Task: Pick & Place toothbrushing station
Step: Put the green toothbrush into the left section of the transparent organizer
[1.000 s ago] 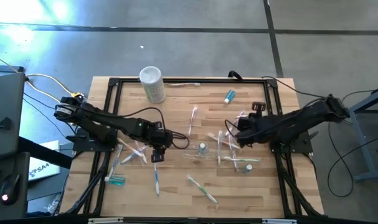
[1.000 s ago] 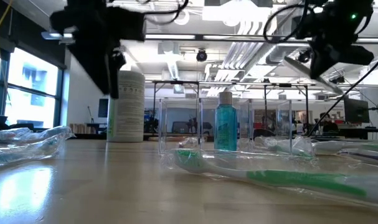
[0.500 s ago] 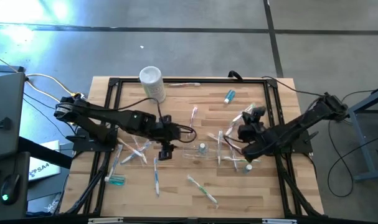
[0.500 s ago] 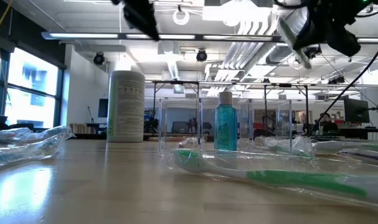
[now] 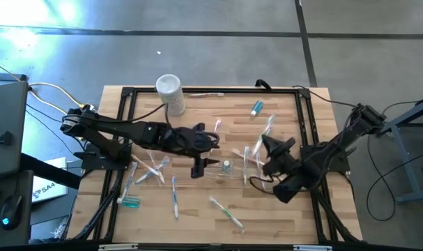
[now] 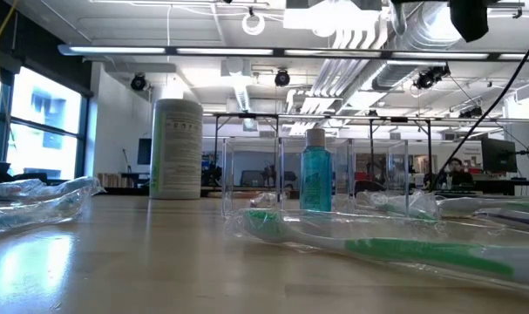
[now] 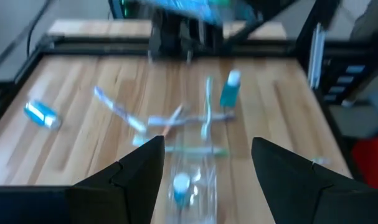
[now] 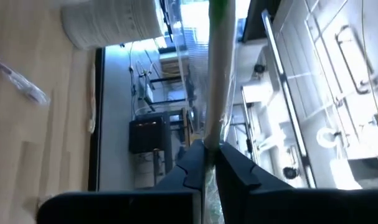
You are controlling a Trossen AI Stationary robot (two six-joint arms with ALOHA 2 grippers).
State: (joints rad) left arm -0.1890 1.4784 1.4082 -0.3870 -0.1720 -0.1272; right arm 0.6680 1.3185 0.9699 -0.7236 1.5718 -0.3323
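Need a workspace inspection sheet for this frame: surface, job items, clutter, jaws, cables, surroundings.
Surface: wooden table inside a black frame.
Job's things: clear cup mid-table with a teal tube inside; toothbrushes scattered, one green-and-white near the front edge; a teal tube toward the back.
Clutter: white cylinder at the back left.
Grippers: left gripper high above the table, jaws open, empty; right gripper, jaws shut on a wrapped toothbrush, raised off the table.
Cables: yellow cable by the left arm's base.
Surroundings: grey floor; room with ceiling lights behind.
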